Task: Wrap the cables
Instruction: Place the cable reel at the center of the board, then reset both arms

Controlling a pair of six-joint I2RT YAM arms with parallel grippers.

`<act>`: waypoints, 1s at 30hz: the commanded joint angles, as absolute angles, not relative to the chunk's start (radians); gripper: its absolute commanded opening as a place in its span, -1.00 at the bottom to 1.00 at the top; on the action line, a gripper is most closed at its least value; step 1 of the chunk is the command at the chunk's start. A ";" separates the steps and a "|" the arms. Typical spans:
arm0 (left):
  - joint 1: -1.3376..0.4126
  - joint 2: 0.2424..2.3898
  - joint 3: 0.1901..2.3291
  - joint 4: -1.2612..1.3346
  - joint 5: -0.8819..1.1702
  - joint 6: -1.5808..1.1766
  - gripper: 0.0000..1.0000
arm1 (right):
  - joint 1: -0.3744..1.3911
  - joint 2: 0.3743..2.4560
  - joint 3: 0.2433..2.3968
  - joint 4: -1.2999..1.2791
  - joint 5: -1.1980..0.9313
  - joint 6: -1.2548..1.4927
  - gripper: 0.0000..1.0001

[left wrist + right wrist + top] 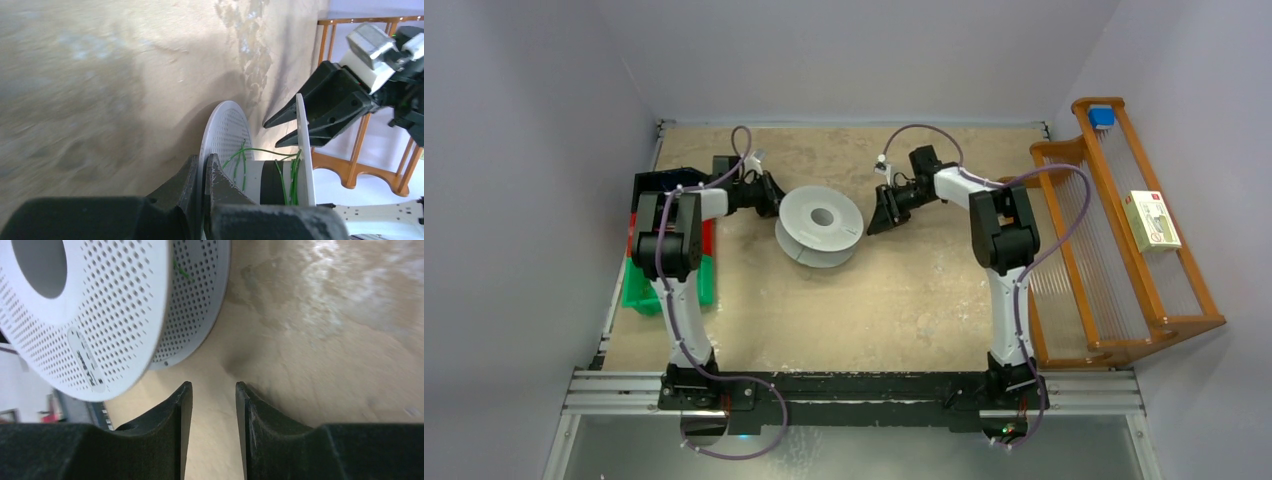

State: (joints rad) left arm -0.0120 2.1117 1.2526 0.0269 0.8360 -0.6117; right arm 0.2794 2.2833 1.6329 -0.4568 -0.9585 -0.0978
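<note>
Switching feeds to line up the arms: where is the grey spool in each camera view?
Top external: spool at table centre, between left gripper and right gripper.
Left wrist: bottom centre, edge-on, near flange pinched in left gripper, green cable on core.
Right wrist: upper left, perforated flange face.
Shared landmark: tan tabletop.

Both arms reach far, wrists turned inward. The left gripper pinches the spool rim; the right gripper hangs open, fingers slightly apart.
</note>
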 commanded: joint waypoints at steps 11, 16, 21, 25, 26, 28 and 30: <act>-0.174 2.312 1.385 0.080 0.521 -0.672 -0.48 | 0.147 1.900 1.558 -0.459 -0.493 -0.232 -0.12; -0.177 2.291 1.413 0.005 0.449 -0.622 0.10 | 0.148 1.802 1.510 -0.425 -0.468 -0.305 -0.08; -0.165 2.250 1.411 -0.062 0.411 -0.580 0.34 | 0.151 1.756 1.478 -0.412 -0.525 -0.334 -0.06; -0.141 2.204 1.411 -0.095 0.368 -0.536 0.48 | 0.195 1.714 1.444 -0.397 -0.537 -0.368 -0.04; -0.128 2.191 1.412 -0.099 0.369 -0.529 0.50 | 0.216 1.704 1.434 -0.395 -0.529 -0.385 -0.02; -0.100 2.162 1.415 -0.109 0.385 -0.513 0.51 | 0.257 1.686 1.417 -0.395 -0.508 -0.414 0.00; -0.075 2.121 1.400 -0.112 0.394 -0.495 0.56 | 0.284 1.666 1.405 -0.394 -0.507 -0.432 0.02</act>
State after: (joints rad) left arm -0.1459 2.1674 1.4414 0.0319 0.4976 -0.5911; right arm 0.2180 1.7386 1.4242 -0.4076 -0.5098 -0.3599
